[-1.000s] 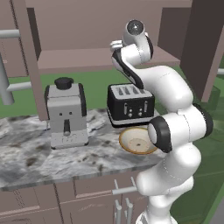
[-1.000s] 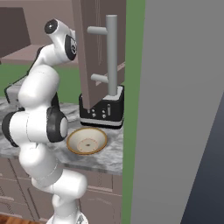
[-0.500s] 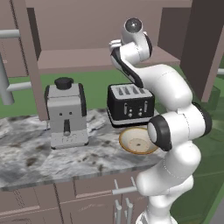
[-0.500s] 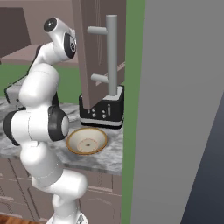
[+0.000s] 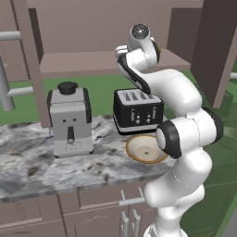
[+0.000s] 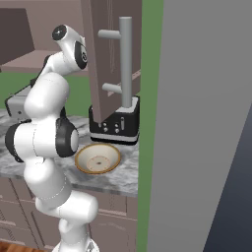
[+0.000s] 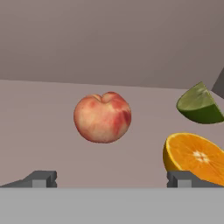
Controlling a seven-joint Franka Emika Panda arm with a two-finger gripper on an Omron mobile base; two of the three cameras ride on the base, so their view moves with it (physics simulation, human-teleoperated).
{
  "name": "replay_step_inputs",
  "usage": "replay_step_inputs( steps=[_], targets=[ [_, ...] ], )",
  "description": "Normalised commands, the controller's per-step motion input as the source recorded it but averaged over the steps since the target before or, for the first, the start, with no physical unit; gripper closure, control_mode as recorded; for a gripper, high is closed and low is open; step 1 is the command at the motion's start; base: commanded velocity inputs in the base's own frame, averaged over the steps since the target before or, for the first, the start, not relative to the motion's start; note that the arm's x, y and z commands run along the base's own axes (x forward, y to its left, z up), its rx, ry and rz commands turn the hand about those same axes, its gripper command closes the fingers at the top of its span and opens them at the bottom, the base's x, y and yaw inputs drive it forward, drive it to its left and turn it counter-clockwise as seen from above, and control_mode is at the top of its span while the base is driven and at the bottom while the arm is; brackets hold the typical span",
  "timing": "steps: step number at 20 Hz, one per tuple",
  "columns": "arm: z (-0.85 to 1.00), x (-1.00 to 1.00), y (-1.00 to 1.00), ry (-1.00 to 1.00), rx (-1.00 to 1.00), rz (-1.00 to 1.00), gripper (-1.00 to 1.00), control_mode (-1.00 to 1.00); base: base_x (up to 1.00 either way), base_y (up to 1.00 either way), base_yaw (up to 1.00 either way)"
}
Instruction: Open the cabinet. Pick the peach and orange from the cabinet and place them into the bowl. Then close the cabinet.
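The gripper [image 7: 111, 178], jaws spread wide and holding nothing, faces the peach [image 7: 103, 117]. It should advance centred, clearing the orange [image 7: 195, 156], before closing.

No legible text, label, brand, number or sign is present on any surface in the three views
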Motion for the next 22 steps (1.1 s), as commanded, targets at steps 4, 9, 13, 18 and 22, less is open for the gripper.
replay_step_inputs(
  steps=[4,9,13,18,22],
  targets=[
    [0.0,0.27,0.0,0.0,0.0,0.0,-1.0,-1.0,0.0,0.0,0.0],
    [0.0,0.3,0.0,0.0,0.0,0.0,-1.0,-1.0,0.0,0.0,0.0],
    [0.0,0.31,0.0,0.0,0.0,0.0,-1.0,-1.0,0.0,0.0,0.0],
    [-0.04,0.33,0.0,0.0,0.0,0.0,-1.0,-1.0,0.0,0.0,0.0],
    [-0.11,0.32,0.0,0.0,0.0,0.0,-1.0,-1.0,0.0,0.0,0.0]
  ],
)
